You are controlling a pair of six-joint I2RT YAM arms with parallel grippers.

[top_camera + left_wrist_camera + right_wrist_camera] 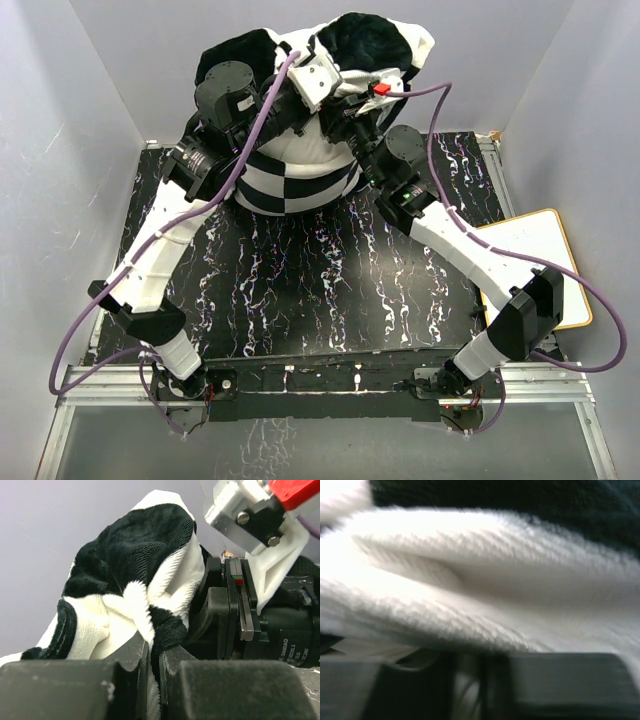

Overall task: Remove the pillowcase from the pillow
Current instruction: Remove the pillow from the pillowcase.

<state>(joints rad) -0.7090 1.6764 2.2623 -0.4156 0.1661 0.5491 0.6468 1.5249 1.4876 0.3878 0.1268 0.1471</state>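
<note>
left fingers [165, 662]: clamped on a pillowcase [135, 545] fold
right fingers [545, 680]: against white plush; blurred, cannot tell whether they grip
pillowcase: bunched, held up over the far edge of the table [300, 290]
pillow: not clearly visible, likely inside
progress: early; cover not yet off

lab test cell: plain white walls [80, 100], alu rail frame [100, 378], black marbled tabletop [300, 290].

pillowcase [292, 190] black-white patches; table [300, 290] black marble, white veins
</note>
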